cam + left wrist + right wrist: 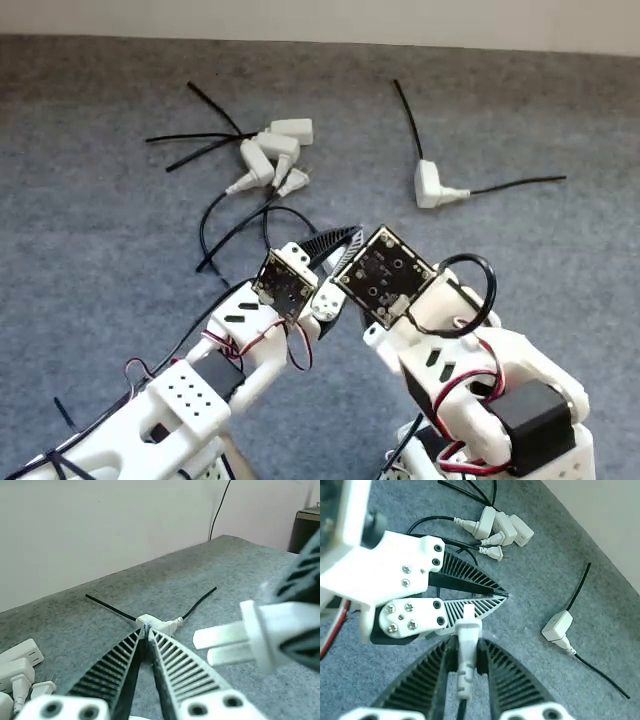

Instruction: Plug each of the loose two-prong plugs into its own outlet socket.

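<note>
My right gripper (467, 644) is shut on a white two-prong plug (468, 630), held above the grey carpet with its prongs pointing forward. That plug (255, 635) hangs just beside my left gripper (145, 630), which is shut with nothing between its black ribbed fingers (470, 582). In the high view both grippers meet mid-table, the left gripper (350, 236) tip to the fore. A cluster of white outlet sockets (275, 145) with black cords lies farther back, with a loose plug (293, 182) next to them. This loose plug (492, 553) lies prongs outward.
A separate white outlet socket (433, 185) with a plug joined to it lies at the back right, black cords running from both ends. Black cords (215, 225) loop across the carpet between the cluster and the arms. A pale wall (100, 525) stands behind the table.
</note>
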Controlling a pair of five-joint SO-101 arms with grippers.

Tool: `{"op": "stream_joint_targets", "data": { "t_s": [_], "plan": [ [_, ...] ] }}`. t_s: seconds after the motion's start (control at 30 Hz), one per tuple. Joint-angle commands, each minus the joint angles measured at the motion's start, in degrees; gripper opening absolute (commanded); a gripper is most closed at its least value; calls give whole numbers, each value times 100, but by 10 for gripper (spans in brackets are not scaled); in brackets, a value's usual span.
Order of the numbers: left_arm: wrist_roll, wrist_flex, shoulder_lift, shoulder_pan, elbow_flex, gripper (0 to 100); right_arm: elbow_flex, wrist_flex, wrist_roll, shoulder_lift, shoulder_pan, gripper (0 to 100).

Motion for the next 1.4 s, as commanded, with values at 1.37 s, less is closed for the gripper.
{"op": "stream_joint_targets", "data": {
  "t_s": [1.37],
  "plan": [
    [-26, 0, -22, 22, -22, 7, 321, -233, 149, -40, 321, 8]
  ]
}}
